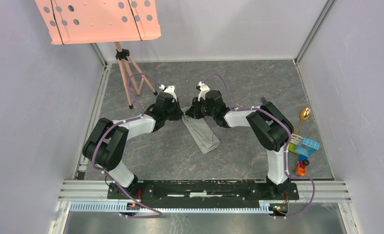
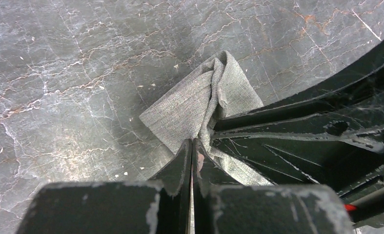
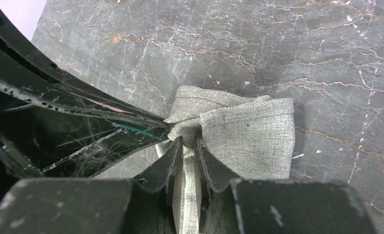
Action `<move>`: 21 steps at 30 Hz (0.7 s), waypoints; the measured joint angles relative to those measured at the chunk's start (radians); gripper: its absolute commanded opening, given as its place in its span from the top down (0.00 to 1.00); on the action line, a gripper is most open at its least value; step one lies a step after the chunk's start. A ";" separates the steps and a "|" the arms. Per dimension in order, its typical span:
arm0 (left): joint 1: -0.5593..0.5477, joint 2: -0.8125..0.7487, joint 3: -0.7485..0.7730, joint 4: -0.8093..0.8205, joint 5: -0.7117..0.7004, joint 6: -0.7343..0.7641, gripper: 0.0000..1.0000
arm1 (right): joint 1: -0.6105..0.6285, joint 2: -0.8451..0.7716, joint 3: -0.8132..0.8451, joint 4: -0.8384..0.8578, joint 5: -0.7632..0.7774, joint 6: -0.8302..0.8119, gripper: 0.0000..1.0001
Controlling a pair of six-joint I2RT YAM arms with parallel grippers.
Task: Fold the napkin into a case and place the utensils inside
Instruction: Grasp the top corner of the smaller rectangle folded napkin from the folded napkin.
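Left gripper [image 2: 192,146] and right gripper [image 3: 189,142], nose to nose, both clamp the bunched napkin [image 1: 203,134]; spoon [image 1: 304,114] and toy blocks [image 1: 304,145] sit well apart.

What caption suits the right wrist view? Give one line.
Right jaws pinch the bunched grey napkin on the dark marbled table, left jaws meeting it alongside.

Matt light grey woven cloth napkin [image 3: 248,136] with a coarse visible weave, smooth dark grey stone-look worktop [image 1: 155,151] with pale veining and a faint sheen, left gripper [image 2: 191,144] and right gripper [image 3: 190,141] matt black, scuffed and scratched pale at the edges, spoon [image 1: 305,114] with a shiny gold bowl
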 measured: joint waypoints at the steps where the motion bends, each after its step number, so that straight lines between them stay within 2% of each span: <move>1: 0.000 0.000 0.000 -0.001 0.000 0.000 0.98 | 0.000 0.005 0.004 0.000 0.000 0.000 0.82; 8: 0.000 0.000 0.002 -0.005 0.010 0.000 0.98 | -0.002 0.026 0.023 0.006 -0.007 0.010 0.82; 16: 0.000 0.000 0.022 -0.012 0.036 -0.001 0.98 | 0.013 0.137 0.053 0.094 -0.031 0.089 0.82; 21: 0.006 0.015 0.023 -0.015 0.034 -0.006 0.98 | 0.019 0.166 0.068 0.146 -0.048 0.126 0.70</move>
